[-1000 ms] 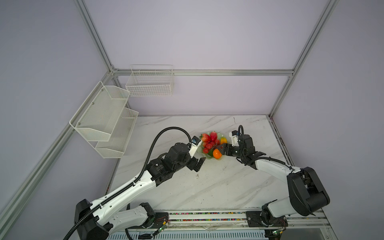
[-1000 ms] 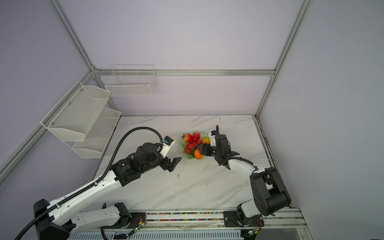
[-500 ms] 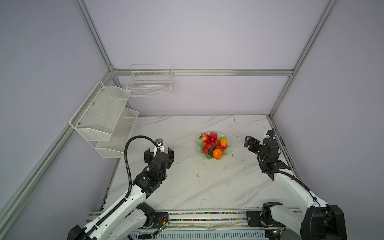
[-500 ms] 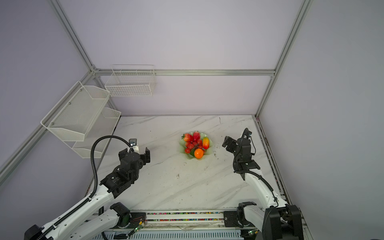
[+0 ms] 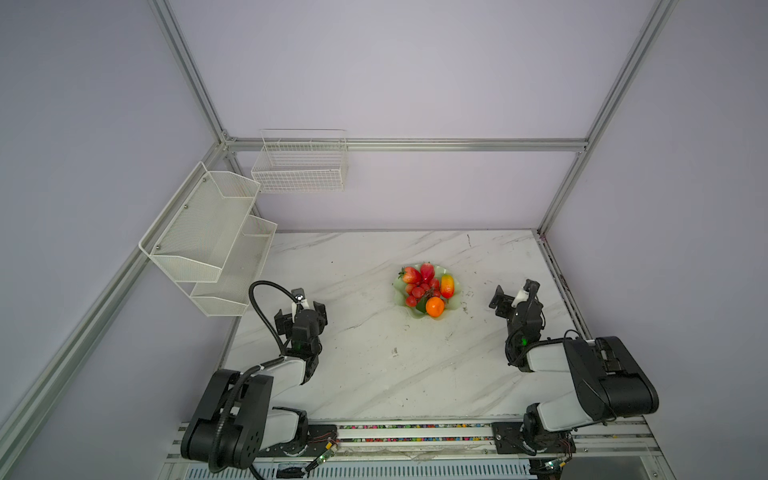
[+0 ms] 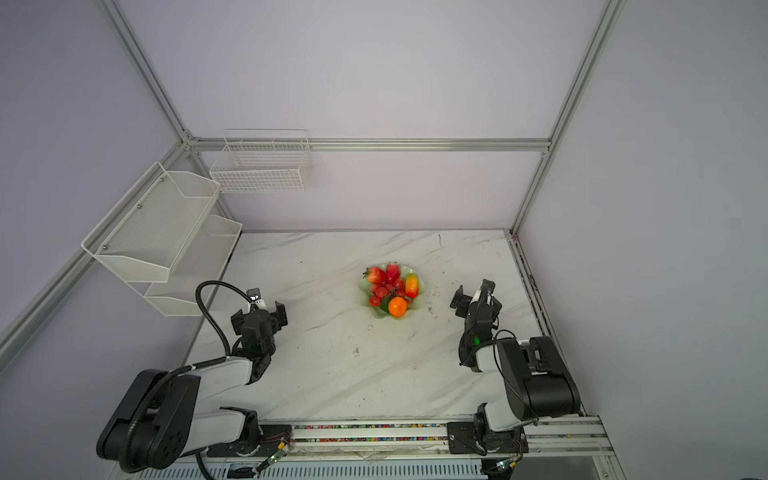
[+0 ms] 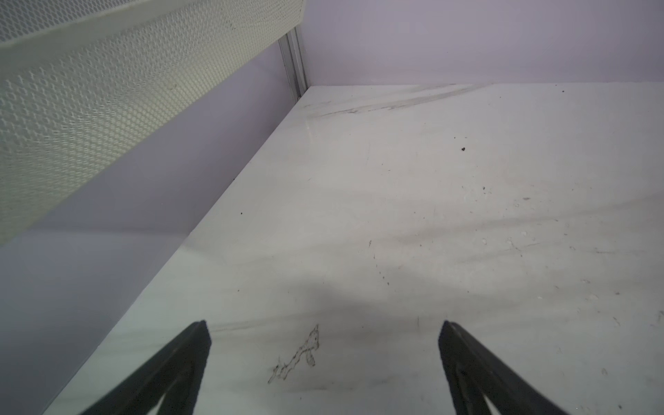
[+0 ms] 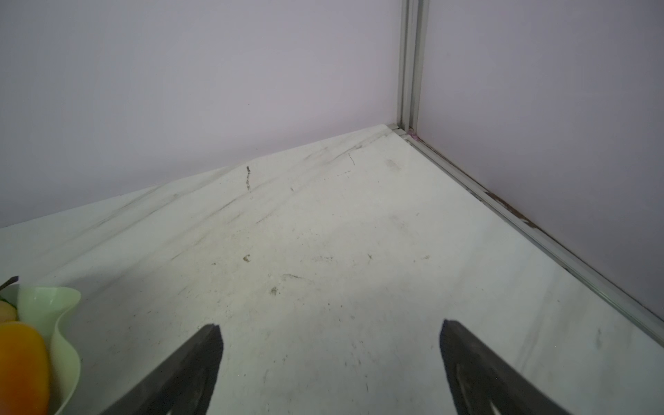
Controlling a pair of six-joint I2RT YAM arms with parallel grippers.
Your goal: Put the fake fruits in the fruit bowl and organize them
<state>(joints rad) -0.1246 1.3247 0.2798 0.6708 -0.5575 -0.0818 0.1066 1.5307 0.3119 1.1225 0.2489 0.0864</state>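
The fruit bowl (image 5: pixel 456 300) (image 6: pixel 420 305), pale mint with a wavy rim, stands on the marble table right of centre. In it lie two strawberries (image 5: pixel 410 275) (image 5: pixel 427 272), a red-yellow oblong fruit (image 5: pixel 447 285), an orange (image 5: pixel 434 306) and a red grape cluster (image 5: pixel 419 291). My left gripper (image 5: pixel 300 312) (image 7: pixel 324 325) is open and empty, well left of the bowl. My right gripper (image 5: pixel 514 293) (image 8: pixel 330 325) is open and empty to the bowl's right. The right wrist view catches the bowl's rim (image 8: pixel 63 323) and an orange-yellow fruit (image 8: pixel 21 363).
White mesh shelves (image 5: pixel 208 232) (image 7: pixel 90 90) hang on the left wall, close above my left gripper. A wire basket (image 5: pixel 300 166) hangs on the back wall. A metal rail (image 8: pixel 539 237) runs along the table's right edge beside my right arm.
Both grippers were at the bowl a second ago. Both arms have since pulled back to the sides and folded toward the front. The fruits stay in the bowl.
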